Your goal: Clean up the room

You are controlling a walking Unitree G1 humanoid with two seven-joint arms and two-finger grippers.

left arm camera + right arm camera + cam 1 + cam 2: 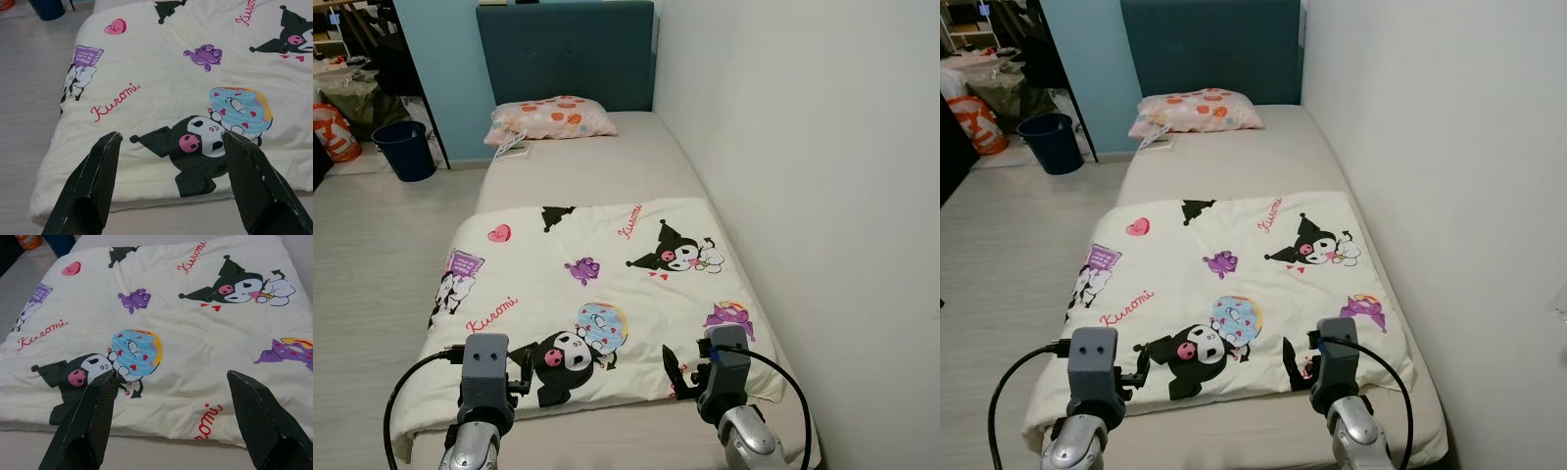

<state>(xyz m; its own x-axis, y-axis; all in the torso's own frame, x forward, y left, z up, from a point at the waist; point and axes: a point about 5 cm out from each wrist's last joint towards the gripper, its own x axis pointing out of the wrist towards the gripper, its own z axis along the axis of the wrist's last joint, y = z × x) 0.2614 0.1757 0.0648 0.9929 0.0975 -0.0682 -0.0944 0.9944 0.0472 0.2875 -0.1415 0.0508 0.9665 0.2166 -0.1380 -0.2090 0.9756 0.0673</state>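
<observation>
**Both grippers spread wide over the quilt's near edge**

You're looking down a single bed (607, 166) pushed against a white wall (803, 147) on your right, with a teal headboard (566, 49) at the far end. The mattress is beige. Pale wood-look floor (372, 255) runs along your left.

1 cream cartoon-print quilt (597, 294) lies folded flat on the near half of the bed; its left edge hangs slightly over the bed side. 1 pink patterned pillow (553, 117) sits at the head, touching the headboard. Just beside the pillow's near left corner lies a small white item, too small to identify.

On the floor, far left, 1 dark blue bin (406, 149) stands upright near the headboard corner. Beside it, 1 orange bag (333, 132) and some clutter you can't make out.

Left gripper (171, 147): fingers (93, 181) spread wide, holding nothing, hovering above the quilt's near left part, over the black cartoon figure. The tips don't touch the fabric.

Right gripper (171, 387): fingers (264, 416) spread wide too, nothing held, hovering above the quilt's near right part by the near edge. No contact here either.

Count: 2 grippers, 1 quilt, 1 pillow, 1 bin, 1 bag.
</observation>
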